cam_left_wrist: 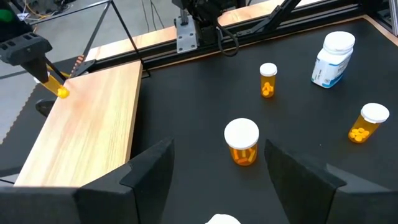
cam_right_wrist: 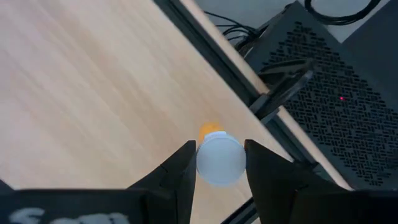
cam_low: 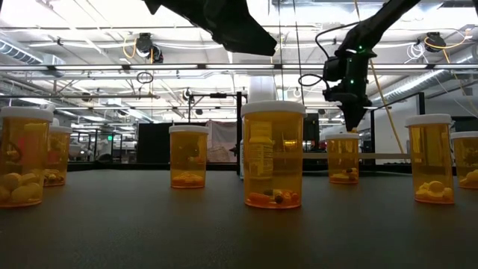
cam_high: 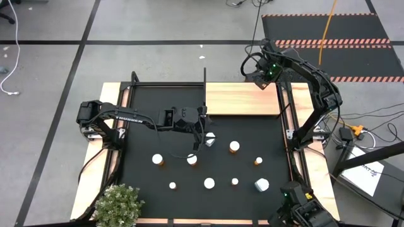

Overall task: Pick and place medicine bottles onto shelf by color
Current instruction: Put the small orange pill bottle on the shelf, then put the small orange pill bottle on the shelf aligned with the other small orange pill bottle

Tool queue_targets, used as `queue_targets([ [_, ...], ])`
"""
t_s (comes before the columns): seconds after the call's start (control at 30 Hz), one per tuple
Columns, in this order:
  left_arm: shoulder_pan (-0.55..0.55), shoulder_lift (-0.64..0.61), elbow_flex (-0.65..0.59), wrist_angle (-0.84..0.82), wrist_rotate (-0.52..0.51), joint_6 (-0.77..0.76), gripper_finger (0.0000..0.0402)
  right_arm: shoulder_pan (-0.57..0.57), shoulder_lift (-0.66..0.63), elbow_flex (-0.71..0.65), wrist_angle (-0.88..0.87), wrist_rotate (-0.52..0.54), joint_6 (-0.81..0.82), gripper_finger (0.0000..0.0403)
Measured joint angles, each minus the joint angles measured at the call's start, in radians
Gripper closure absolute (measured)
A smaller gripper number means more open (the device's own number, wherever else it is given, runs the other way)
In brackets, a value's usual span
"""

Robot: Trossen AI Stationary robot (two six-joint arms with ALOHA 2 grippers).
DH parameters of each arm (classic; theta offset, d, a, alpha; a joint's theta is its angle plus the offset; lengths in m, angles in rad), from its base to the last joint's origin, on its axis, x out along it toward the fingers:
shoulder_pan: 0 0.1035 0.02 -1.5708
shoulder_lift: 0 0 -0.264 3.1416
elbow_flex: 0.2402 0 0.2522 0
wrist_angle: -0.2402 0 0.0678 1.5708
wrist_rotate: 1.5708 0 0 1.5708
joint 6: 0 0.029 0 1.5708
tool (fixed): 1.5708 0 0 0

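Note:
The light-wood shelf lies at the far side of the black mat. My right gripper is over the shelf's far right corner, shut on a small orange bottle with a white cap. My left gripper hangs open above the mat's middle, touching nothing. An orange bottle stands on its base ahead of its fingers. Several more orange bottles stand on the mat. A white bottle stands upright there. My right gripper pinches the bottle's white cap between its two fingers, one on each side of it. The fingers come from above, pointing down. The bottle hangs upright below them over the shelf's corner; whether its base touches the wood I cannot tell.
A black frame rail runs along the mat's right side and another along its far side. A small green plant stands at the near left corner. Most of the shelf's wood is bare.

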Motion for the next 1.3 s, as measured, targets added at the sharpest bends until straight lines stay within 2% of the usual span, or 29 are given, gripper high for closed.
queue_targets([
  [0.8,0.000,0.000,0.000,0.000,0.000,0.000,0.0153,0.017,0.000,-0.039,0.044,0.000,-0.085,0.0280],
  [1.3,0.000,0.000,0.000,0.000,0.000,0.000,0.0153,0.017,0.000,-0.039,0.054,0.003,-0.088,0.0233],
])
